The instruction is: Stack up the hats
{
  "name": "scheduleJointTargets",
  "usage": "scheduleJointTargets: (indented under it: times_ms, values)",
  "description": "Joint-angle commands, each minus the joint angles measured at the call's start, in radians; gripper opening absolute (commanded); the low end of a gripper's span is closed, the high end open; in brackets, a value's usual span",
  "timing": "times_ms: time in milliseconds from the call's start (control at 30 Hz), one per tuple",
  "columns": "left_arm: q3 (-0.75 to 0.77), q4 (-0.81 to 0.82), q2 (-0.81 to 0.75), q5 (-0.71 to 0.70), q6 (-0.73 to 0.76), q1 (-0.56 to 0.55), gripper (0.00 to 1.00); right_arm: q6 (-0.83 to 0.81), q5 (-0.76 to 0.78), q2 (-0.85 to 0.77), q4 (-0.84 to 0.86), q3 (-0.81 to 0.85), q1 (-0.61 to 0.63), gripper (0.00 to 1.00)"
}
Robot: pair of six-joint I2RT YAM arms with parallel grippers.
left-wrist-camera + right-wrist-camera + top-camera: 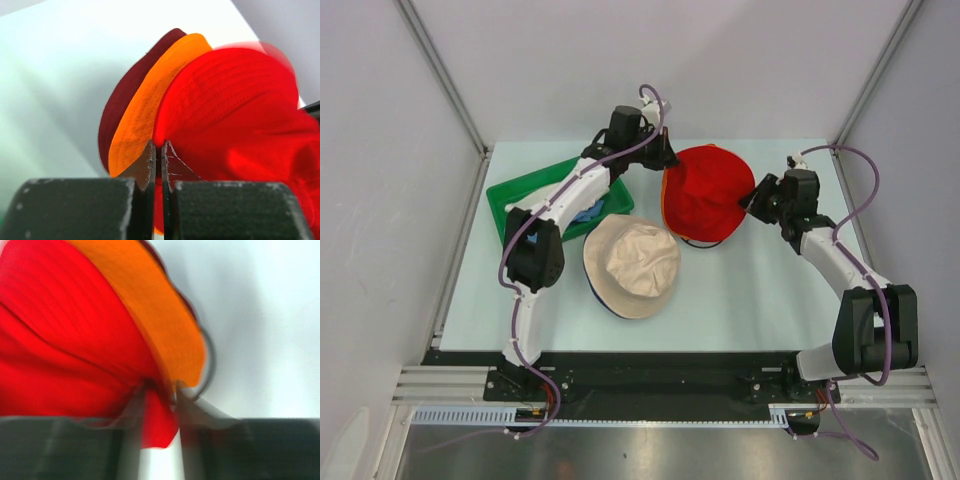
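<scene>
**Q:** Two hands appear in the top view. Where does each stand against the red hat?

**A:** The red hat [705, 190] is held up over the far middle of the table [750, 300], on top of an orange hat [145, 105] and a maroon hat [122, 100]. It sits between the hands, with the left hand [666, 159] at its left rim and the right hand [753, 196] at its right rim. The line of hold therefore runs across the table.

**Q:** What does each hand hold?

**A:** The left hand's fingers are pressed together on the red brim. The right wrist view is smeared. Red brim lies between that hand's fingers, but I cannot tell whether they pinch it or stand free of it.

**Q:** Which relation governs the coming move?

**A:** The beige hat [635, 262] lies nearer the arm bases and to the left of the red hat. It is closer to the left arm and well apart from the right hand. Joining the two piles would probably mean travel along that near-left diagonal.
</scene>
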Motion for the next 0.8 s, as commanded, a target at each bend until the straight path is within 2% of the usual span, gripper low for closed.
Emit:
scheduleJointTargets:
  times_ms: [0, 67, 133, 267, 367, 500, 767]
  values:
    - [-0.012, -0.039, 0.026, -0.115, 0.095, 0.024, 0.00, -0.064, 0.038, -0.018, -0.043, -0.020, -0.018, 0.53]
    - [-0.015, -0.019, 0.020, -0.087, 0.109, 0.021, 0.00, -0.087, 0.016, -0.052, -0.058, -0.007, -0.030, 0.72]
    - [-0.014, -0.011, 0.014, -0.069, 0.123, 0.019, 0.00, -0.101, -0.020, -0.081, -0.089, 0.016, -0.067, 0.77]
    - [-0.014, -0.003, 0.009, -0.037, 0.160, 0.015, 0.01, -0.119, -0.174, -0.144, -0.014, 0.018, -0.162, 0.79]
    - [-0.020, 0.000, 0.002, -0.032, 0.166, 0.013, 0.00, -0.135, -0.298, -0.144, 0.078, 0.019, -0.176, 0.79]
    - [-0.023, 0.006, -0.007, -0.024, 0.169, 0.010, 0.00, -0.113, -0.439, -0.064, 0.191, 0.033, -0.178, 0.79]
    - [-0.030, 0.010, -0.015, -0.017, 0.177, 0.005, 0.00, -0.083, -0.573, 0.082, 0.379, 0.059, -0.178, 0.75]
